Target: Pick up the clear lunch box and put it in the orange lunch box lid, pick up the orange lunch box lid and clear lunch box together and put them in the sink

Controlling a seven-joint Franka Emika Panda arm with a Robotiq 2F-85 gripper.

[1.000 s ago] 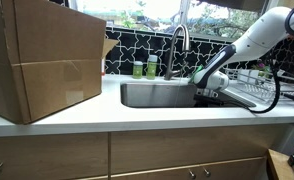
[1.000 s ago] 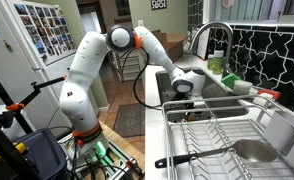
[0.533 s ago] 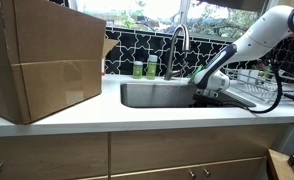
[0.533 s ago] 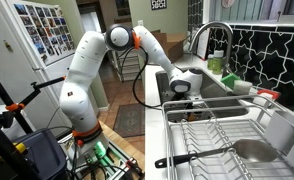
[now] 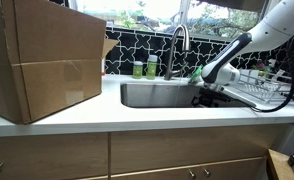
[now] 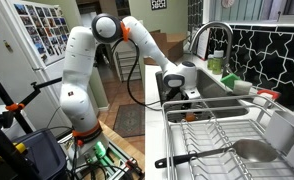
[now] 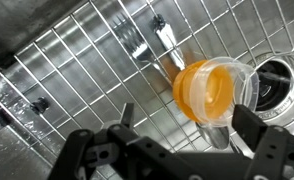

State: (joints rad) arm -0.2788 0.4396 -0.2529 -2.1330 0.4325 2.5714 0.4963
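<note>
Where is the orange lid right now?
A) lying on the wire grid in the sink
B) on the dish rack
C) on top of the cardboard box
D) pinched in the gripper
A: the wrist view shows the orange lid lying on the wire grid in the sink, beside the drain.

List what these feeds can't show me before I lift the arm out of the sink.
- In an exterior view, the sink front wall hides its floor, so neither lunch box shows.
- In an exterior view, the gripper fingertips are hidden below the sink rim.
- Wrist view: the clear lunch box is blurred and see-through; whether it sits fully in the orange lunch box lid is unclear.
- Wrist view: the drain is cut off by the right edge.
</note>
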